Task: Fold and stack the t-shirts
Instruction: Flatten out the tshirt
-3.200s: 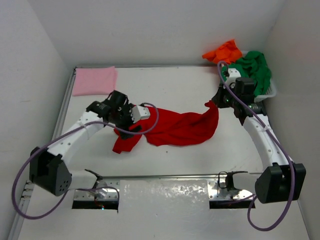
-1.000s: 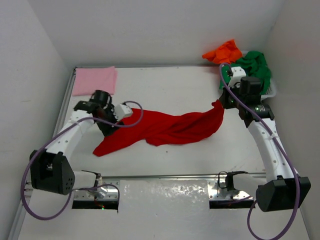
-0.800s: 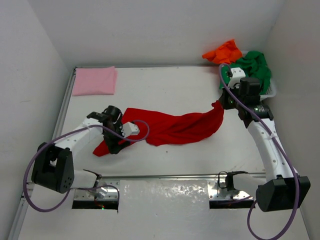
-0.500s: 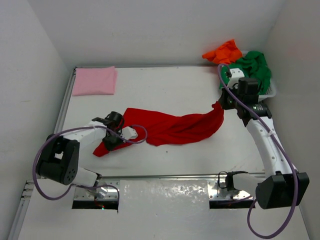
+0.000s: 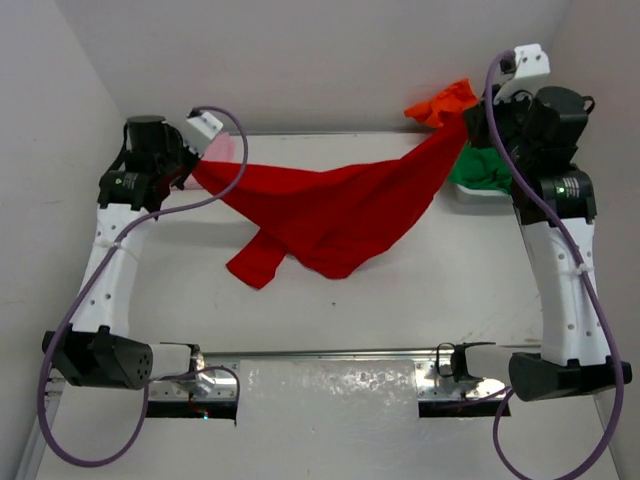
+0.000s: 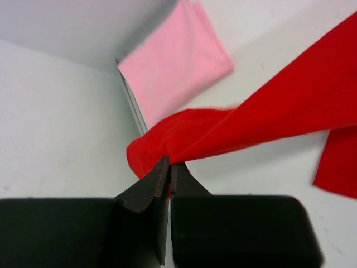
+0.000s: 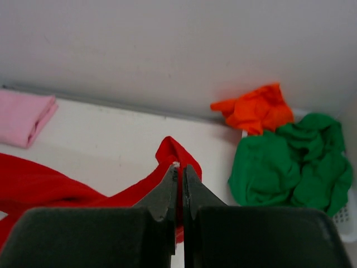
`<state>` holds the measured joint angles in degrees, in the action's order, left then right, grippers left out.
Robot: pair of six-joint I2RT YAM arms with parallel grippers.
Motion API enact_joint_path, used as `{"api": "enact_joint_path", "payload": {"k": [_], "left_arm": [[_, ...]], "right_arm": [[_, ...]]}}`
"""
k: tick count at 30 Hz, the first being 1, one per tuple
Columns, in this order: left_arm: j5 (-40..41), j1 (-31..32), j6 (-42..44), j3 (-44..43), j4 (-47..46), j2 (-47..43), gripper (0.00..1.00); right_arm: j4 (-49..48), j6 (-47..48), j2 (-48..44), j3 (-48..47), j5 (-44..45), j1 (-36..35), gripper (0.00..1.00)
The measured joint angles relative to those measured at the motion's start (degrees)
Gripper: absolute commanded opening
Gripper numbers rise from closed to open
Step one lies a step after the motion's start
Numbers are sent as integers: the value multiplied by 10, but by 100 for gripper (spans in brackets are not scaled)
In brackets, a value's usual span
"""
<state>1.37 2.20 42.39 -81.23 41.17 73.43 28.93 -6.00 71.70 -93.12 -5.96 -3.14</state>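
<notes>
The red t-shirt (image 5: 330, 205) hangs stretched in the air between both arms, its lower part drooping toward the table. My left gripper (image 5: 195, 165) is shut on its left end; the wrist view shows red cloth (image 6: 223, 134) pinched at the tips of that gripper (image 6: 169, 162). My right gripper (image 5: 470, 118) is shut on the right end, where the red cloth (image 7: 173, 153) sits between its tips (image 7: 179, 167). The folded pink t-shirt (image 6: 175, 64) lies at the back left corner. The orange t-shirt (image 5: 445, 102) and green t-shirt (image 7: 290, 162) are bunched at the back right.
A white mesh basket (image 5: 480, 192) holds the green and orange shirts at the back right, against the wall. White walls close the table on the left, back and right. A metal rail (image 5: 330, 352) runs along the near edge between the arm bases.
The left gripper closed on the red shirt's left end, then both arms rose and spread, lifting the shirt off the table and stretching it out.
</notes>
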Motion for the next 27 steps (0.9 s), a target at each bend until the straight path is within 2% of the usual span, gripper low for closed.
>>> {"api": "enact_joint_path", "payload": {"k": [7,13,17,20,23,25,27], "left_arm": [[-12,1,-24,-147,50,20,0],[4,1,-16,-228,101,29,0],[10,1,10,-269,138,23,0],[14,1,27,-241,138,9,0],[14,1,40,-152,110,-2,0],[15,1,45,-80,70,13,0],[14,1,42,-28,30,63,7]], "right_arm": [[7,9,3,-102,0,0,0],[17,12,-30,-103,0,0,0],[8,12,-90,-61,-8,0,0],[-5,3,-141,-2,-21,0,0],[-35,-24,-172,70,-52,0,0],[-71,-54,-161,122,-83,0,0],[-117,-86,-127,182,-110,0,0]]}}
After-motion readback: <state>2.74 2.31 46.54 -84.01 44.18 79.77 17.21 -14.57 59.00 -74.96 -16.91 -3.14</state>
